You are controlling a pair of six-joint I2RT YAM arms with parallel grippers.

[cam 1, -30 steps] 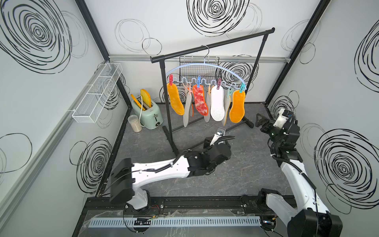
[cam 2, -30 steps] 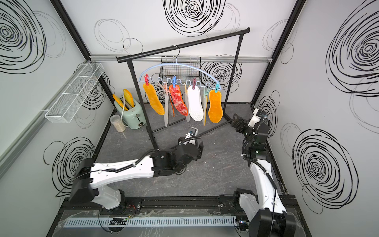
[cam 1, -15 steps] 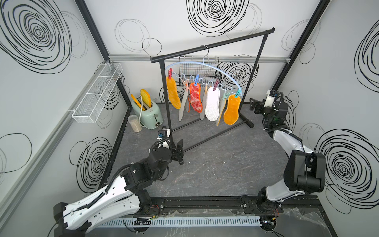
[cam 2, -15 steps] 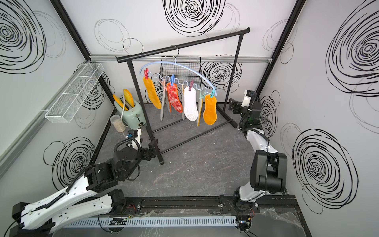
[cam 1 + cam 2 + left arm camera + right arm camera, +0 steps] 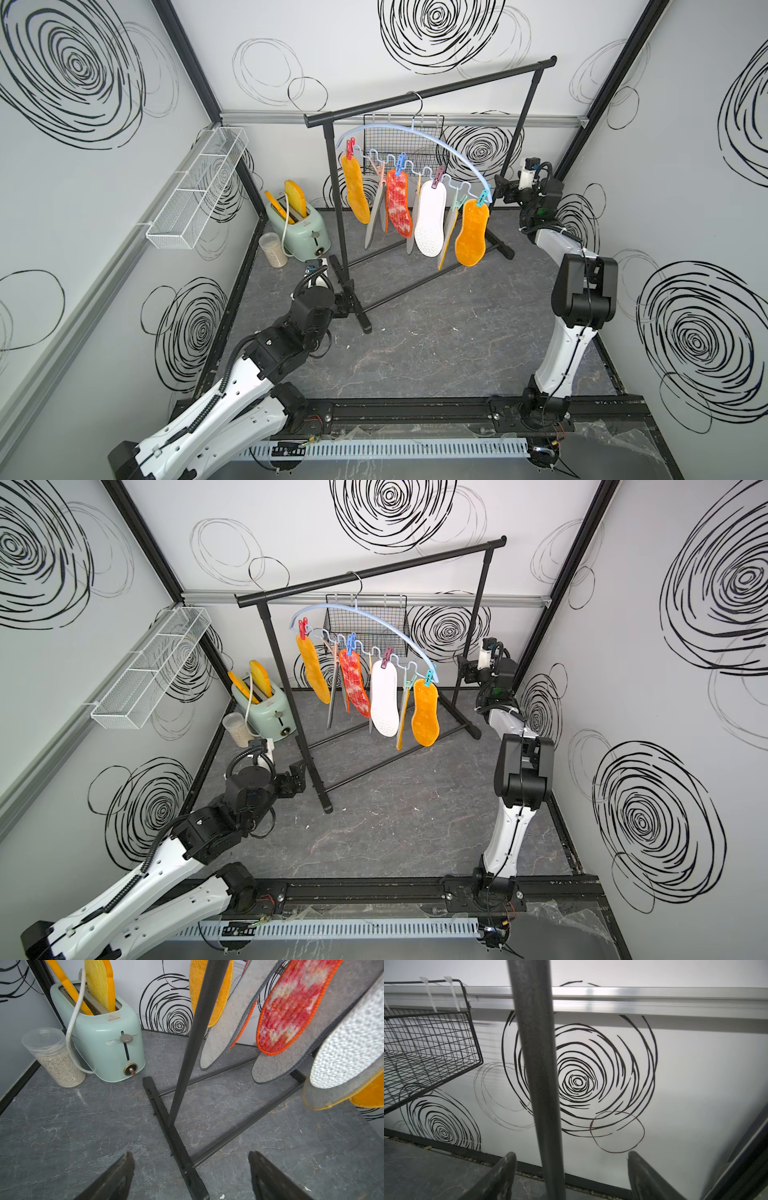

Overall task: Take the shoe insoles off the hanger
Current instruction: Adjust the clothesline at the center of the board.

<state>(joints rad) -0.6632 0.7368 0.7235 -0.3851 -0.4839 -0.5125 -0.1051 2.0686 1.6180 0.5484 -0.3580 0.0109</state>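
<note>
Shoe insoles (image 5: 432,220) hang beyond left fingers (image 5: 116,1178)

Left tool (image 5: 190,1159), right tool (image 5: 571,1155): jaws apart.

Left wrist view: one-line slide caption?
Open left end effector faces the black rack's post; shoe insoles hang beyond it, mint toaster in the corner.

pale blue hanger (image 5: 382,125), red-mottled insole (image 5: 398,203)
</note>
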